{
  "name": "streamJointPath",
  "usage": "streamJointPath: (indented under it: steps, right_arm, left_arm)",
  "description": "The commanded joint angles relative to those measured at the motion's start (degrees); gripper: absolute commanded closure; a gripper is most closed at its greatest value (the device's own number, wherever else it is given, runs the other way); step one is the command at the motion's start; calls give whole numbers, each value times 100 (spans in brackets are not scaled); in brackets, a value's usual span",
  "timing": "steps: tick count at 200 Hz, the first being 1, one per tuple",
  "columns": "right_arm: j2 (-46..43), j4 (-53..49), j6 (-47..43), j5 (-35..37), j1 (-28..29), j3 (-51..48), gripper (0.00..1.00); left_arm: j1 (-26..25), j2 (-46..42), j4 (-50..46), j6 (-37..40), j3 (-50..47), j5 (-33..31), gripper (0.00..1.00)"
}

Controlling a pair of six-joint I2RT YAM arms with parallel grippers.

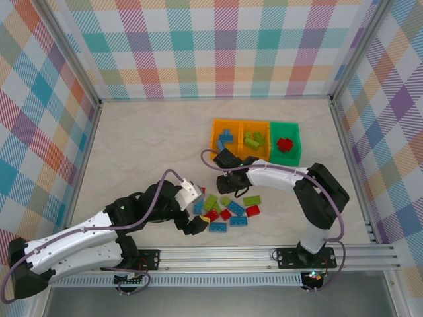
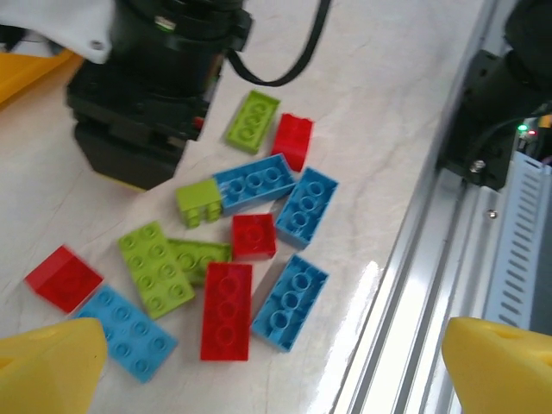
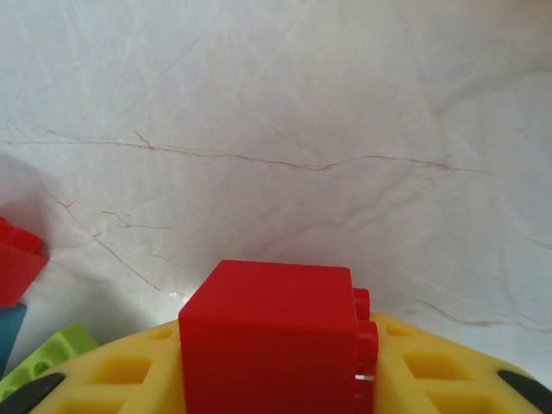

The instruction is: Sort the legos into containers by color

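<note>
Tabletop (image 1: 145, 139) in a pale marbled finish is carrying everything, with plaid walls (image 1: 218, 46) standing round it. Two arms are reaching in from the near rail: the left arm (image 1: 86, 241) is stretching toward the middle, and the right arm (image 1: 284, 177) is bending leftward.

Three containers are sitting in a row, touching one another, at the far side. A left orange bin (image 1: 213, 137) is holding blue bricks, a middle orange bin (image 1: 256, 123) is holding lime green ones, and a green bin (image 1: 295, 150) at the right is holding red ones.

The left gripper (image 1: 195, 224) is hovering at the near left edge of the loose legos (image 1: 228, 210), its jaws standing wide apart. Its yellow fingertips (image 2: 47, 366) are showing at the lower corners of the left wrist view. The right gripper (image 1: 226, 182) is hanging low at the far edge of that pile, near the bins. In the right wrist view a red brick (image 3: 267, 336) is lying against its yellow finger (image 3: 431, 371), studs pointing right. The jaws are clamping it.

The loose bricks are lying close together between the two grippers. A long red brick (image 2: 226, 310) is lying beside a blue brick (image 2: 291, 302), and a small lime brick (image 2: 198, 200) is touching the end of another blue one (image 2: 254, 181).
</note>
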Motion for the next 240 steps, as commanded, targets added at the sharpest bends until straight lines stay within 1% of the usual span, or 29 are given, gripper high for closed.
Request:
streamJointPath:
  steps: [1, 15, 19, 31, 42, 52, 66, 99, 118, 138, 151, 158, 181, 196, 212, 227, 240]
  right_arm:
    - [-962, -20, 58, 398, -387, -69, 66]
    - [-1426, 171, 32, 517, -917, -208, 67]
    - [-1528, 218, 35, 516, -1117, -237, 67]
    - [-1782, 369, 106, 319, -1789, -264, 67]
    - [-1841, 499, 203, 83, -2434, -241, 67]
    - [-1750, 536, 287, -71, -2922, -117, 65]
    - [-1463, 573, 312, -86, -3375, 112, 65]
    - [-575, 558, 419, -247, -4062, 745, 65]
    - [-180, 551, 437, -438, -4210, 1049, 61]
    - [56, 394, 341, -376, -4226, 1375, 47]
    - [87, 224, 333, -425, -4247, 1542, 43]
    - [33, 178, 352, -516, -4248, 1546, 42]
    - [-406, 157, 458, -1023, -4244, 1326, 37]
    - [-799, 45, 507, -1552, -4231, 1163, 36]
    - [-1308, -8, 567, -2352, -4196, 862, 32]
    - [-1837, 39, 579, -3056, -4028, 447, 27]
    - [-2324, 89, 481, -3257, -3742, -23, 21]
  left_arm:
    - [-185, 106, 583, 294, -80, 135, 0]
    - [-252, 158, 770, 310, -56, 68, 0]
    - [-261, 166, 984, 321, -42, 36, 0]
    - [-272, 172, 1098, 322, 13, -133, 0]
    - [-272, 201, 1114, 294, 84, -381, 0]
    - [-275, 218, 1053, 240, 166, -623, 0]
    - [-275, 245, 901, 115, 281, -908, 0]
    - [-281, 346, 384, -479, 461, -1516, 0]
    - [-281, 422, 195, -881, 491, -2057, 0]
    - [-281, 493, 88, -1065, 504, -2372, 0]
    - [-281, 587, 118, -1216, 516, -2498, 0]
    - [-281, 666, 127, -1306, 549, -2519, 0]
    - [-281, 1250, -205, -1800, 913, -2722, 1]
    - [-289, 1786, -561, -1956, 1290, -2809, 3]
    - [-327, 2258, -584, -2133, 1549, -2855, 5]
    - [-365, 2650, -467, -2439, 1689, -2763, 9]
    - [-378, 2962, -528, -2651, 1813, -2653, 13]
